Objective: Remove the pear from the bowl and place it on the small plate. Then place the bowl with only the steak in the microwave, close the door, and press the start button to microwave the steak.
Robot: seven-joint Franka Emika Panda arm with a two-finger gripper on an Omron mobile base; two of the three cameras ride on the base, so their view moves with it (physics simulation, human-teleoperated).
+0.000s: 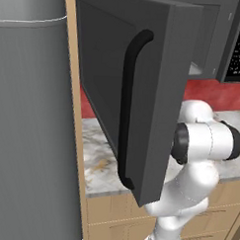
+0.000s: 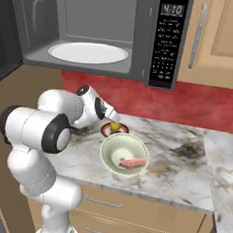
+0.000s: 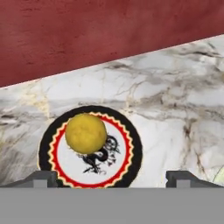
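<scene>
The pear [image 3: 85, 133] is seen resting on the small plate [image 3: 119, 168], left of centre in the hand view, clear of both fingertips [image 3: 41, 178], which are spread wide apart with nothing between them. In the right base view the gripper [image 2: 113, 119] is found at frame centre, just above the pear [image 2: 115, 127]. The bowl [image 2: 111, 157] is set just below the plate, holding the steak [image 2: 132, 163]. The microwave [image 2: 95, 32], upper left, is recorded with its door [image 1: 138, 93] swung open.
</scene>
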